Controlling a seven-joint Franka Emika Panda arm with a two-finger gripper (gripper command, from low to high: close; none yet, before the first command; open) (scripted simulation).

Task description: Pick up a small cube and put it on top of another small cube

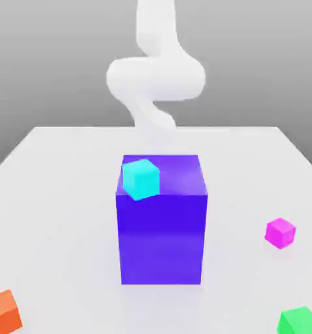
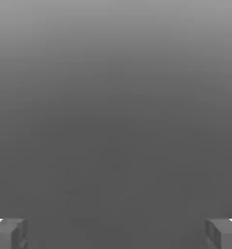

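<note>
Gripper (image 2: 116, 233): jaws spread wide, nothing between them; in the hand view the two fingertips (image 2: 8, 233) sit at the lower corners of the frame with only a plain grey field beyond. In the exterior view the white arm (image 1: 155, 78) rises at upper centre, behind the big purple block (image 1: 162, 222), well apart from every small cube. The small magenta cube (image 1: 280, 233) lies on the white table (image 1: 54, 196) at centre right of the frame, alone and untouched. The cyan cube (image 1: 141, 179) rests on top of the purple block, near its upper left corner as seen in the frame. An orange cube (image 1: 3, 312) sits in the lower left corner and a green cube (image 1: 301, 321) in the lower right corner, both on the table. Judgement: nothing of the task is done yet. No cube is grasped, and no small cube sits on another small cube. All remains: approach the magenta cube, close on it, lift, carry to a second small cube, set down and release. Which cube will serve as the base cannot be told from this.
</note>
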